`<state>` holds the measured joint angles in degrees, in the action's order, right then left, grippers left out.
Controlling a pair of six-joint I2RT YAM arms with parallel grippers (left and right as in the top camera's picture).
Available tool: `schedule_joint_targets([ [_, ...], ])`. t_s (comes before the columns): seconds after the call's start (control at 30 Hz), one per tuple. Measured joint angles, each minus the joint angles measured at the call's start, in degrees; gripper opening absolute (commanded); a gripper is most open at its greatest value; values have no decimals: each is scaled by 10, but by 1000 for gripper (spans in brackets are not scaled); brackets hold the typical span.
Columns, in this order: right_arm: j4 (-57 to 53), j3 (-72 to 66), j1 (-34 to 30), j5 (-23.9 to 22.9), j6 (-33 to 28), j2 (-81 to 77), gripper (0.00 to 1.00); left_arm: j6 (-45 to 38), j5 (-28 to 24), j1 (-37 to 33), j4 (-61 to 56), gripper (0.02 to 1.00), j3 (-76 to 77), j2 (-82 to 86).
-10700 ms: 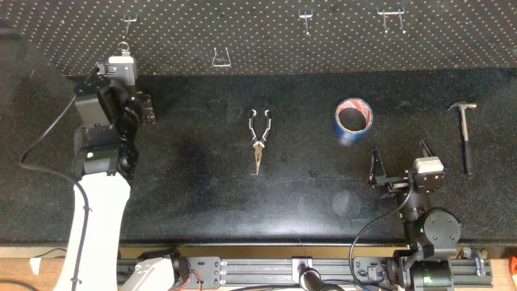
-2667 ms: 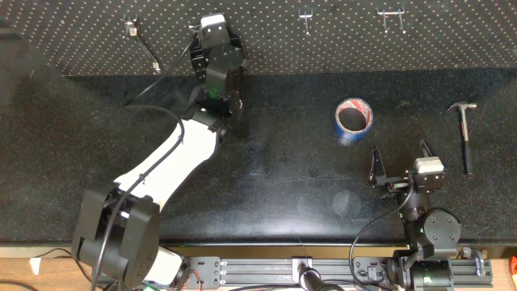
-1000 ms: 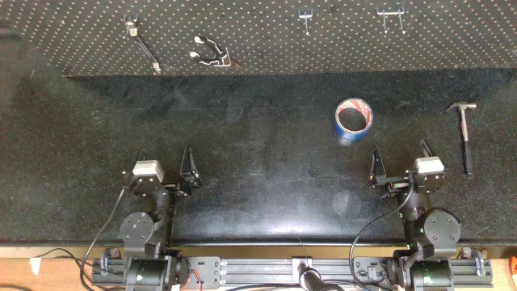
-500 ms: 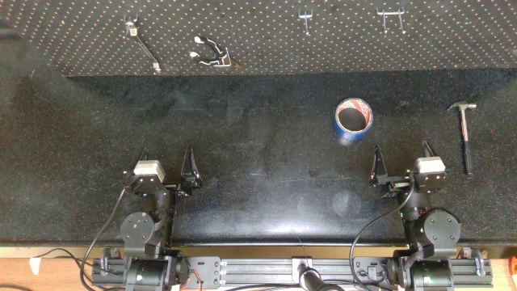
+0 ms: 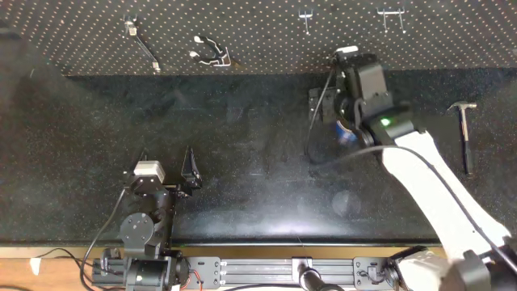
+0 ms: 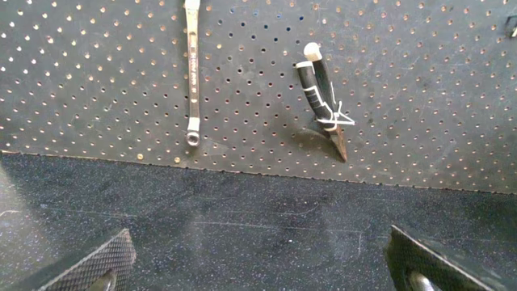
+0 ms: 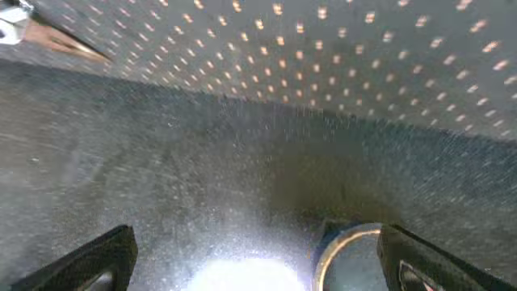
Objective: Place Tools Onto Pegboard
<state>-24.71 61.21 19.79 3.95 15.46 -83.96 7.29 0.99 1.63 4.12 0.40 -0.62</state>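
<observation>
Right gripper (image 7: 258, 267), jaws spread wide, hovers over the tape roll (image 7: 349, 246) right of centre; wrench (image 5: 142, 45) and pliers (image 5: 210, 53) hang on the pegboard (image 5: 266, 32). By my count, tape and hammer (image 5: 464, 137) remain.

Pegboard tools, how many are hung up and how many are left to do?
Two are done: the long silver wrench and the black-handled pliers hang on the pegboard. In hand: the right gripper hovers open over the blue roll of tape, not gripping it. Left: that tape and the dark-handled hammer lying on the black table.
</observation>
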Motion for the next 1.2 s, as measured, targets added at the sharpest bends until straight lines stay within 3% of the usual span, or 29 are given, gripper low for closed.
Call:
schedule_joint_targets([
  [0.07, -56, 41, 0, 0, 17, -41, 974, 0, 0, 0, 0, 996, 0, 0],
  [0.23, -66, 51, -25, 0, 83, -87, 976, 0, 0, 0, 0, 996, 0, 0],
  [0.53, -156, 54, -25, 0, 89, -141, 976, 0, 0, 0, 0, 996, 0, 0],
  [0.67, -156, 54, -25, -9, 46, -151, 976, 0, 0, 0, 0, 996, 0, 0],
  [0.7, -156, 54, -25, -9, 32, -151, 930, 0, 0, 0, 0, 996, 0, 0],
  [0.77, -156, 54, -25, -9, 1, -152, 649, 0, 0, 0, 0, 996, 0, 0],
  [0.83, -165, 54, -25, -11, -17, -153, 305, 0, 0, 0, 0, 996, 0, 0],
  [0.9, -181, 55, -25, -13, -21, -156, 80, 0, 0, 0, 0, 996, 0, 0],
  [1.03, -194, 59, -24, -24, -25, -165, 75, 0, 0, 0, 0, 996, 0, 0],
  [1.1, -93, 55, 1, -28, -14, -146, 75, 0, 0, 0, 0, 996, 0, 0],
  [1.2, 56, 56, 64, -37, -8, 27, 75, 0, 0, 0, 0, 996, 0, 0],
])
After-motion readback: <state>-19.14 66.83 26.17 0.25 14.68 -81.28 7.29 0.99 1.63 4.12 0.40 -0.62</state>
